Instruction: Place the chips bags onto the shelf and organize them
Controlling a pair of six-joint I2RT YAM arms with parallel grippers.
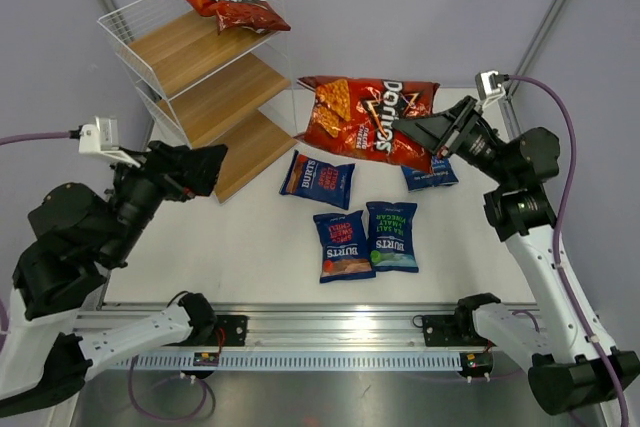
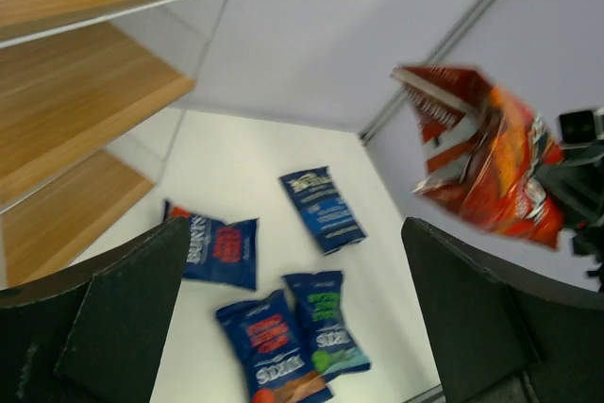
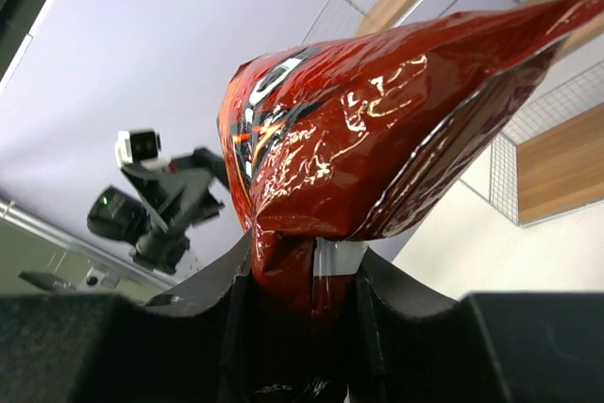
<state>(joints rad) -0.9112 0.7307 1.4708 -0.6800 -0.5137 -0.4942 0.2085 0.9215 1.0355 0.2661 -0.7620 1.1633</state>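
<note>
Shelf (image 1: 200, 72) of white wire with three wooden boards stands at the far left of the desk (image 1: 260, 257). On its top board lies the first Doritos bag (image 1: 226, 1), red and crumpled, with one end reaching over the right edge of the board.

Near the lowest board, on its left side, the left tool (image 1: 208, 173) hovers above the desk. In the left wrist view its two dark fingers (image 2: 123, 318) are spread wide apart and nothing is between them.

In the middle of the desk three dark blue bags lie flat. The far Burts bag (image 1: 317, 179) lies just right of the lowest board. Nearer to the arms, the red-label Burts bag (image 1: 343, 245) and the green-label Burts bag (image 1: 391, 235) lie side by side and touch each other. The fourth blue bag (image 1: 430, 174) lies further right, partly hidden under the right arm; I cannot read its brand.

Above the far middle of the desk is the second Doritos bag (image 1: 368, 115), also red and bigger than the blue ones. The right tool (image 1: 428, 135) is closed on its right end. In the right wrist view both fingers (image 3: 392, 304) pinch this end tightly. The left wrist view shows this bag in the air, lifted clear of the desk.
</note>
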